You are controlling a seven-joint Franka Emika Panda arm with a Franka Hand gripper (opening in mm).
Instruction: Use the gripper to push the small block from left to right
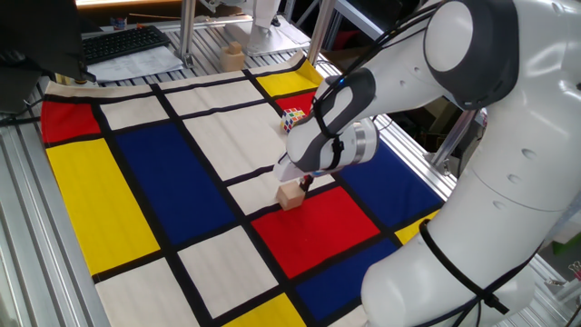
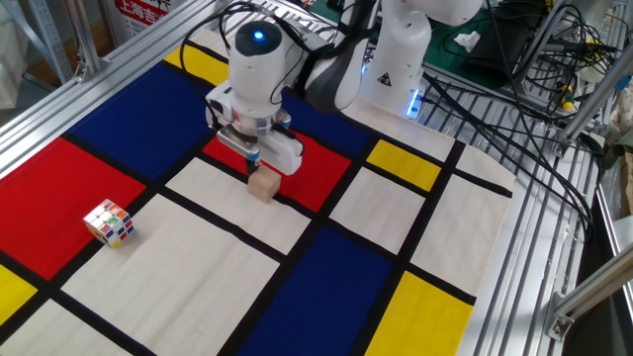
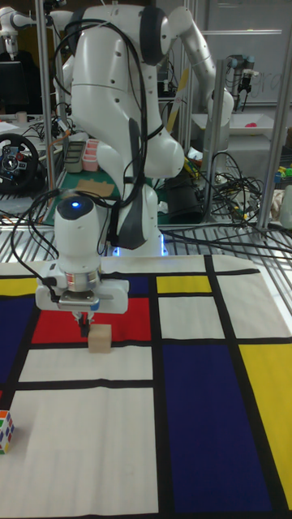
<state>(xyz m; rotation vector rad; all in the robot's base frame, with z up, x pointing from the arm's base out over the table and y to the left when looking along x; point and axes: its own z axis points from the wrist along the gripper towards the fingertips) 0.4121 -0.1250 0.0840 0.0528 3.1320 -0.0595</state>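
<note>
- Gripper (image 1: 306, 183) (image 2: 254, 158) (image 3: 83, 324): small black finger-like tip under a white-grey housing, at the end of the glossy white robot arm (image 1: 472, 109) (image 3: 122, 105). It points down at the cloth, low over the surface. Whether the fingers are parted or pressed together cannot be told; they appear as one dark tip, and nothing is held between them.
- Small block (image 1: 290, 195) (image 2: 262, 185) (image 3: 99, 338): plain light-tan wooden cube, unmarked, standing flat on the cloth. It straddles the black line between a red panel and a white panel. The black tip stands just beside its upper edge, on the red-panel side; contact looks likely, though it cannot be confirmed.
- Table cloth (image 1: 136, 182) (image 2: 326, 287) (image 3: 195, 422): flat cover with red, blue, yellow and white rectangles divided by black lines, spread over the table.
- Multicoloured puzzle cube (image 1: 292, 119) (image 2: 109, 222) (image 3: 6, 431): Rubik's-style, resting on the cloth well apart from the block; in the other fixed view it sits at the border of a red and a white panel.
- Second tan wooden block (image 1: 234, 57): off the cloth, on the metal frame at the far edge in one fixed view.
</note>
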